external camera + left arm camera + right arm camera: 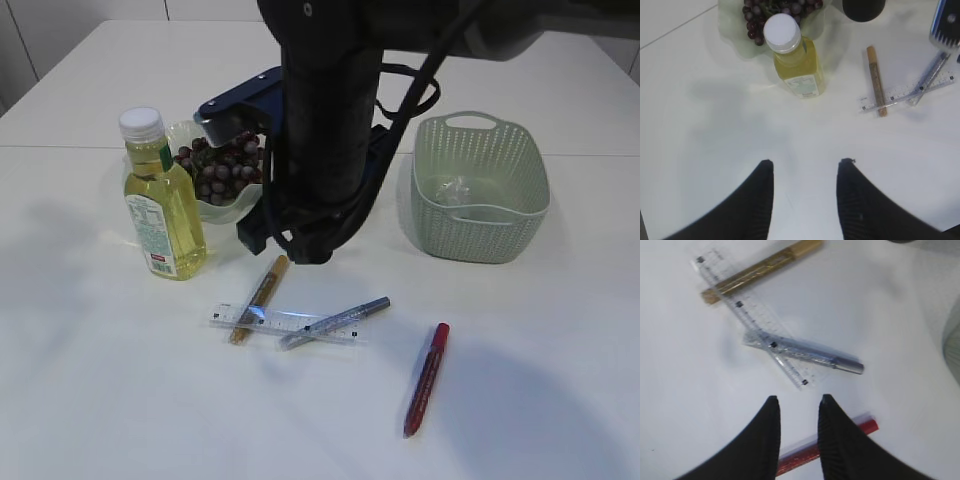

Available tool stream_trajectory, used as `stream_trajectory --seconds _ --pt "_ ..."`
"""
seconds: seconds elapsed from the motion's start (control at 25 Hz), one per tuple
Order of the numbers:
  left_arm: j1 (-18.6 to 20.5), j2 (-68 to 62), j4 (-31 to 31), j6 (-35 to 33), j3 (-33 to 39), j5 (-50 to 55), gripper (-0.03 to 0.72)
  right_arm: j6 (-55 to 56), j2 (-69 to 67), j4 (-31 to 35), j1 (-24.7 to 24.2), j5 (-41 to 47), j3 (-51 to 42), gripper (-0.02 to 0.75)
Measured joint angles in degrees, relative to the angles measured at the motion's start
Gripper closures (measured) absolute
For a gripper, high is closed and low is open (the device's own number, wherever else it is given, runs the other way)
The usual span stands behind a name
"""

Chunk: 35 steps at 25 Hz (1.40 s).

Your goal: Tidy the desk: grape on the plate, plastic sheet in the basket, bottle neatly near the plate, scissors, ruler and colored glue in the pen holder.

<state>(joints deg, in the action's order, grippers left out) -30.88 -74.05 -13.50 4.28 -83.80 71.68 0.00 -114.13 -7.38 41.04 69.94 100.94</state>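
the right gripper [796, 400] hangs over the white table [90, 400], ribbed black jaws narrowly apart and empty, high and to one side of the red glue pen [805, 452]. the left gripper [805, 165] hovers spread, empty, the squarish bottle [792, 62] of yellow liquid at its 12 o'clock. silver glue pen [805, 354] and gold glue pen [760, 269] cross the clear ruler [747, 315]; grapes [220, 165] fill the plate [225, 212]; crinkled plastic sheet [458, 190] lies in the woven basket [480, 235].

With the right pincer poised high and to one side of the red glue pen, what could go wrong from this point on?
1. The red glue pen lies below and to one side of the right pincer, whose fingers are not yet around it; closing now would grip nothing.
2. The silver glue pen and gold glue pen cross the clear ruler; lifting one may drag the others.
3. The bottle stands close to the plate of grapes; a passing arm might topple it.
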Motion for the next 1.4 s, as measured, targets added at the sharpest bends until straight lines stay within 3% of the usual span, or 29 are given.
stream_trajectory --seconds 0.32,0.52,0.6,1.04,1.4 --pt "0.00 5.58 -0.32 0.00 0.00 0.27 0.380 -3.70 0.00 5.83 2.08 0.05 0.00 0.494" --pt "0.00 9.20 -1.66 0.00 0.00 0.54 0.380 -10.46 0.00 12.14 2.17 0.05 0.00 0.284" --pt "0.00 11.04 -2.56 0.00 0.00 0.58 0.380 -14.89 0.00 12.66 2.17 0.05 0.00 0.248" --pt "0.00 19.98 -5.67 0.21 -0.13 0.93 0.380 -26.78 -0.55 14.49 2.17 0.13 0.00 0.235" --pt "0.00 21.18 -6.09 0.88 -0.49 1.06 0.380 -34.32 -6.61 19.16 -3.07 -0.52 2.88 0.235"
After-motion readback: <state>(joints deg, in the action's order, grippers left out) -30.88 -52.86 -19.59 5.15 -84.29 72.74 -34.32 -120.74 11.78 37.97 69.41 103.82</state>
